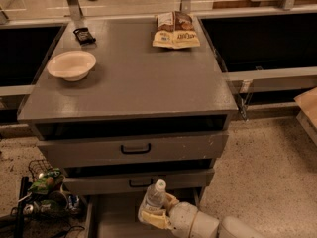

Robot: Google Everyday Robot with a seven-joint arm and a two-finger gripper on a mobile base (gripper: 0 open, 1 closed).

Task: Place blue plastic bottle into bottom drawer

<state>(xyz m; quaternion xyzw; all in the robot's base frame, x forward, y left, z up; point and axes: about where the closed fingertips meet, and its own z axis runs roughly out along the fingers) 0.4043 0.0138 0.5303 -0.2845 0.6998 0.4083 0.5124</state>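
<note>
The blue plastic bottle [155,198], clear with a white cap, stands upright at the bottom of the camera view. My gripper [157,216] is shut on the bottle's body, its pale yellow fingers [152,220] wrapped around it, with the white arm [208,224] coming in from the lower right. Bottle and gripper hang over the pulled-out bottom drawer [114,217], a shallow grey tray below the two upper drawers. The bottle's base is hidden behind the fingers.
The grey cabinet top [133,73] holds a white bowl [72,65], a snack bag [176,31] and a small dark packet [83,34]. Two upper drawers have black handles [135,148]. A wire basket of clutter [42,195] sits on the floor at left.
</note>
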